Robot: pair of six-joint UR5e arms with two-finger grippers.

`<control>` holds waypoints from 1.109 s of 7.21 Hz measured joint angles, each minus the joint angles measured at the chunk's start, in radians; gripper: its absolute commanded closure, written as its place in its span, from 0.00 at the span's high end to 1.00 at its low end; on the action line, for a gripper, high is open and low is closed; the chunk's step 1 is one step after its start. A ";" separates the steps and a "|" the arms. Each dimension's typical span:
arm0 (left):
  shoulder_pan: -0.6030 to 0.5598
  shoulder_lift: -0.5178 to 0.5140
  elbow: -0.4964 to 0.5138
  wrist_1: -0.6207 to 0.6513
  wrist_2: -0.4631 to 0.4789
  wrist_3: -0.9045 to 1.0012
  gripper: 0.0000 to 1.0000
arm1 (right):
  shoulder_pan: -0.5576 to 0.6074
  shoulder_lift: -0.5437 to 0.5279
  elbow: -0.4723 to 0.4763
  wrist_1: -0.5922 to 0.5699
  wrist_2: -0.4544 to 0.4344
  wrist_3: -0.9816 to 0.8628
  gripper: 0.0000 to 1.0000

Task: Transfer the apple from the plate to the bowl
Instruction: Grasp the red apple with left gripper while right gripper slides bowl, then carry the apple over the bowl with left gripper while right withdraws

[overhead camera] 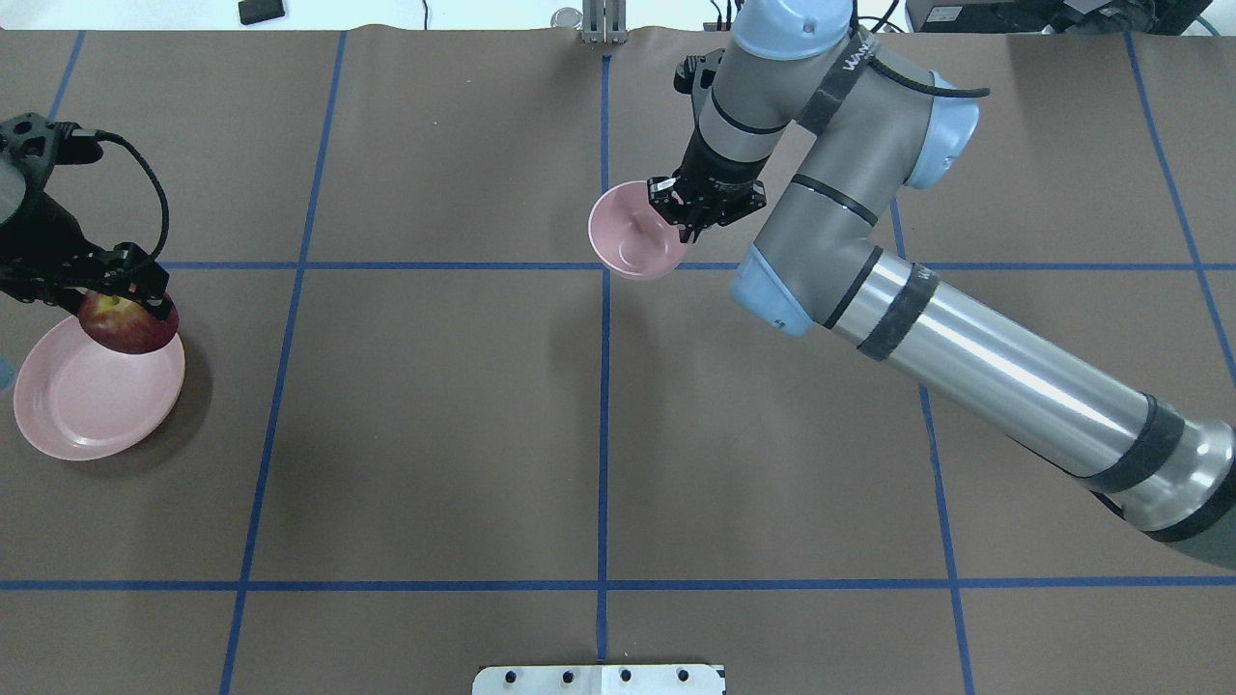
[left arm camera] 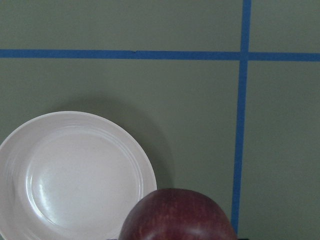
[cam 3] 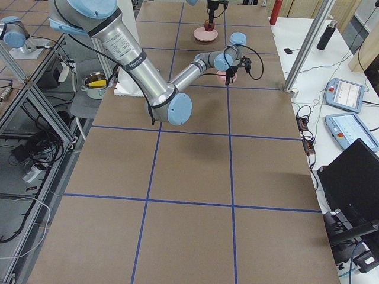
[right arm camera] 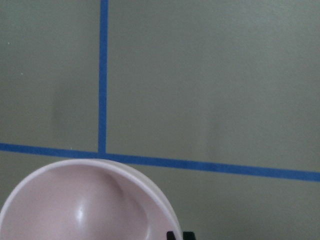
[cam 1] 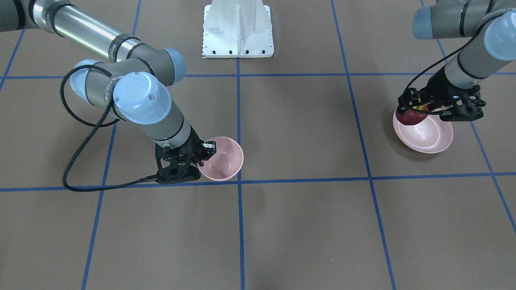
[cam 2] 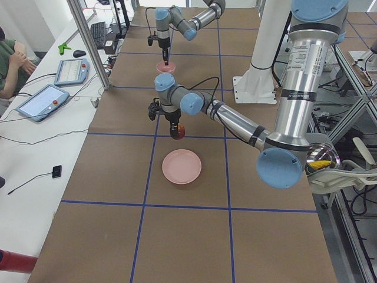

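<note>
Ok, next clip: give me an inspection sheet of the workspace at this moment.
Surface: brown table, blue tape grid.
Job's things: apple held up clear of the plate; bowl empty, near the table's middle.
Clutter: small black object beyond the far edge.
Grippers: left claw shut on the apple; right claw shut on the bowl's rim.
Cables: right wrist cable loops down towards the table; left wrist cable arcs beside its wrist.
Surroundings: seated operator, pendant, laptop.
</note>
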 measured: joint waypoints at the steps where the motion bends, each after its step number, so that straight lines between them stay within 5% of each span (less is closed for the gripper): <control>1: -0.002 -0.024 -0.001 0.024 -0.001 -0.001 0.00 | -0.017 0.029 -0.056 0.042 -0.016 0.009 0.00; 6: -0.004 -0.073 0.002 0.075 -0.003 -0.002 0.00 | -0.088 0.048 -0.091 0.074 -0.042 0.017 0.03; 7: -0.004 -0.075 0.003 0.075 -0.003 -0.002 0.00 | -0.090 0.045 -0.097 0.076 -0.046 0.017 0.15; 8: -0.002 -0.078 0.005 0.074 -0.003 -0.006 0.00 | -0.090 0.041 -0.103 0.077 -0.054 0.017 0.59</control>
